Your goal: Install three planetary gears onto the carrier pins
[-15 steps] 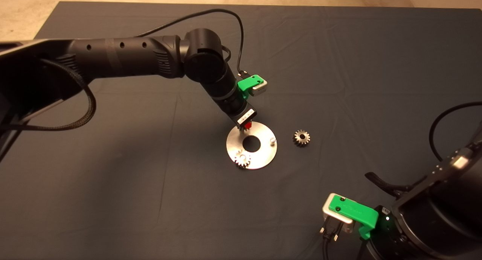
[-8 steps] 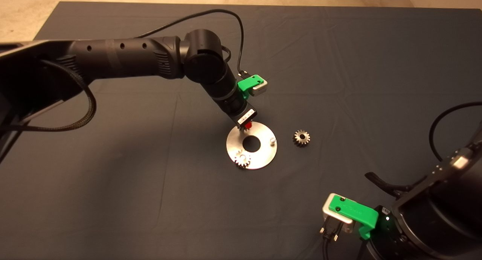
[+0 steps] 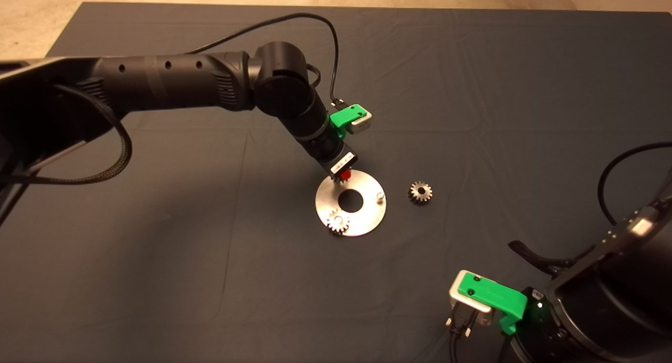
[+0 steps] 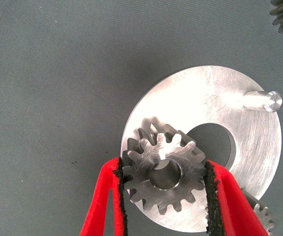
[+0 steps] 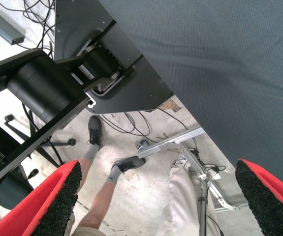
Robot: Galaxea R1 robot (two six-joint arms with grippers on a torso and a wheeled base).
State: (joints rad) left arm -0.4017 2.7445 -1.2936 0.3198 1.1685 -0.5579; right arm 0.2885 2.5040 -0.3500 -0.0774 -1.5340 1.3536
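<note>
My left gripper (image 3: 342,176) is at the far edge of the shiny carrier disc (image 3: 367,213), shut on a planetary gear (image 4: 163,173) held flat between its red fingers (image 4: 110,194). That gear hangs over the disc (image 4: 215,98) near its centre hole; whether a pin sits in its bore I cannot tell. A second gear (image 3: 338,222) sits on a pin at the disc's near edge. One bare carrier pin (image 3: 380,196) stands at the disc's right side, also seen in the left wrist view (image 4: 263,101). A third gear (image 3: 420,193) lies loose on the mat, right of the disc.
My right gripper (image 5: 158,189) waits open at the mat's lower right corner, its green mount (image 3: 491,298) showing in the head view. Its wrist view shows the mat's edge (image 5: 220,59), cables, a stand base and a person's legs and shoes (image 5: 107,162) on the floor.
The left arm's upper joint and cable have shifted very slightly. The gripper and its gear stay at the same spot on the disc.
</note>
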